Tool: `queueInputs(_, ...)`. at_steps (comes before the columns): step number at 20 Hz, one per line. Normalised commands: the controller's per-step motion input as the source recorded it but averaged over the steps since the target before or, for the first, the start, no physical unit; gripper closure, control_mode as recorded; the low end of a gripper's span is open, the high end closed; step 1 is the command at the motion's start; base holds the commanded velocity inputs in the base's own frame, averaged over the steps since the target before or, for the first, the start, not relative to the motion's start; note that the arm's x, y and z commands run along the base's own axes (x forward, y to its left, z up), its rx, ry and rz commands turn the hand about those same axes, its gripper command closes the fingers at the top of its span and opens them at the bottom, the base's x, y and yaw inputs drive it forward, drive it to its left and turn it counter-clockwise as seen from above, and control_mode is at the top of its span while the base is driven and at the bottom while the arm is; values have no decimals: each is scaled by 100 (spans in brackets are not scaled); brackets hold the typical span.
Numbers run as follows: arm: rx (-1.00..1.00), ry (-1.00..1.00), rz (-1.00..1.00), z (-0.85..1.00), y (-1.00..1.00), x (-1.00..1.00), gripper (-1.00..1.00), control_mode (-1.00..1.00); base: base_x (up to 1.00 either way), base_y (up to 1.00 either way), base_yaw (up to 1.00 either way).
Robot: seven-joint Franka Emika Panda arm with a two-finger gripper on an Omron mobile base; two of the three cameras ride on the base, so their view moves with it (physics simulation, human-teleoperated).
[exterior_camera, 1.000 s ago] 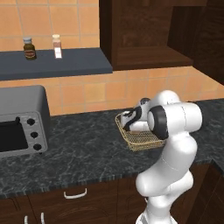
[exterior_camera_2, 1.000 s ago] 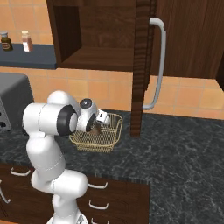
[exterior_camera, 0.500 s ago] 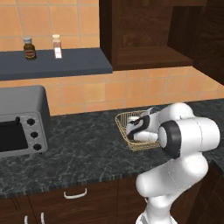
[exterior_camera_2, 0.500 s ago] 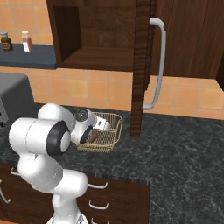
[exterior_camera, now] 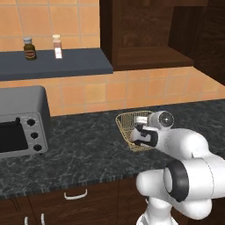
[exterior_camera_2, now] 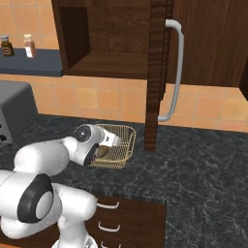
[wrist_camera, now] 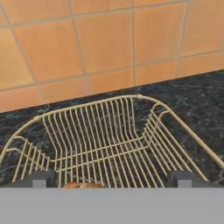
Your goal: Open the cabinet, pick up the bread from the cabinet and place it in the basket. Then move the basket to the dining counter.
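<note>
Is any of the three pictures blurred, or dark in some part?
Left base view: evenly lit, the basket slightly soft. Right base view: sharp, the open cabinet dark inside. Hand view: wires crisp far off, the bread a cut-off sliver at the bottom edge.

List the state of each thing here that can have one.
cabinet: door open, shelf bare.
basket: upright on the black counter, bread inside.
bread: in the basket, released, mostly hidden by the hand.
gripper: open, low over the basket's near edge.
toaster oven: door shut.
</note>
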Motion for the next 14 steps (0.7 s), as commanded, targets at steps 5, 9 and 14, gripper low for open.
queueInputs(5, 21, 0, -14, 50, -19, -48, -100, -100, 0, 0, 0)
queueInputs(9, 23, 6, -1, 29, -11, -21, -100, -100, 0, 0, 0)
queueInputs(14, 32, 5, 0, 1, -12, -8, -100, -100, 0, 0, 0)
